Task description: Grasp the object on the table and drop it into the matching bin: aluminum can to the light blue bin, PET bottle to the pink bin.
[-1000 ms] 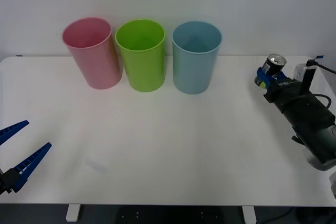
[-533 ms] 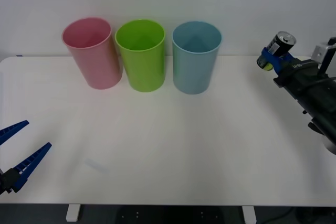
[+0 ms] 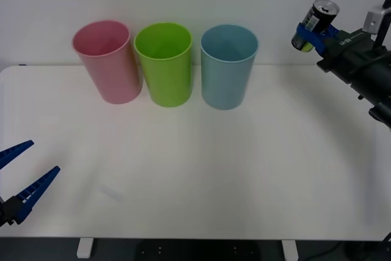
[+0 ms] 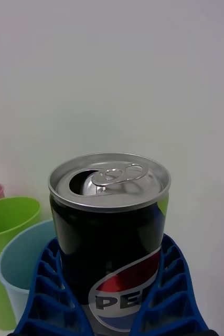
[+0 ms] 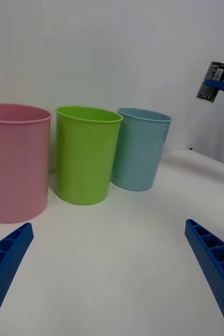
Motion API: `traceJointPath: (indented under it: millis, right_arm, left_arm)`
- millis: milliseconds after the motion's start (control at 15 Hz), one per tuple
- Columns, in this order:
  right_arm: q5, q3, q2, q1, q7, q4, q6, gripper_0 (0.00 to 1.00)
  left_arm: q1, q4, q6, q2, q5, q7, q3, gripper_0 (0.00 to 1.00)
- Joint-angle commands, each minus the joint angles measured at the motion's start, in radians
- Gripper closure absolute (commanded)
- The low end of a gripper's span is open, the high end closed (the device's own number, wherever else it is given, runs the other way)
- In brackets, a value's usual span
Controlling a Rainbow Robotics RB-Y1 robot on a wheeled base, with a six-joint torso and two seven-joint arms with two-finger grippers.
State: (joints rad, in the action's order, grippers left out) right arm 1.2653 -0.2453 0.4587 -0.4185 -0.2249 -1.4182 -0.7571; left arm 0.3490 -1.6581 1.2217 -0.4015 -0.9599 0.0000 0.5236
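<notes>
Blue ribbed fingers [image 3: 30, 191] of the left gripper [image 3: 18, 175] were spread wide at the near left edge of the table [image 3: 201, 169], holding nothing — two flat wedge shapes with a lattice of ridges, high over the smooth white top. In the left wrist view each finger [image 5: 214, 273] sat at its own corner, well apart from the other.

Along the far side of the table stood three tall round plastic bins, tapered like cups, upright and side by side: the pink bin [image 3: 108, 62], then a lime green bin [image 3: 164, 64], then the light blue bin [image 3: 228, 66]. Their walls were plain and matte, their rims thin and round.

Farther right, the right gripper [image 3: 310, 33] was raised above the table's far right corner, its black arm [image 3: 360, 68] reaching in from the right edge. Its blue ribbed fingers [image 4: 169, 294] were closed on the can [image 3: 314, 24] — a small dark aluminium cylinder with a shiny silver top and pull tab, a red, white and blue logo on its glossy side, and a yellow-green patch. The can was tilted slightly, clear of the table, well to the right of the light blue bin and higher than its rim.
</notes>
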Motion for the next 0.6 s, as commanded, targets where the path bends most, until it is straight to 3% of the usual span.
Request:
traceJointPath:
  millis: [67,267,600]
  right_arm:
    - [0.080,0.000,0.000,-0.049,-0.080,0.004,-0.057,1.00]
    - [0.157,0.000,-0.023,-0.105,-0.116,0.033,-0.110,1.00]
    - [0.295,-0.042,-0.094,-0.289,-0.103,0.231,-0.171,1.00]
  left_arm:
    - [0.000,0.000,0.000,0.000,0.000,0.000,0.000,0.00]
    - [0.000,0.000,0.000,0.000,0.000,0.000,0.000,0.00]
    - [0.000,0.000,0.000,0.000,0.000,0.000,0.000,0.00]
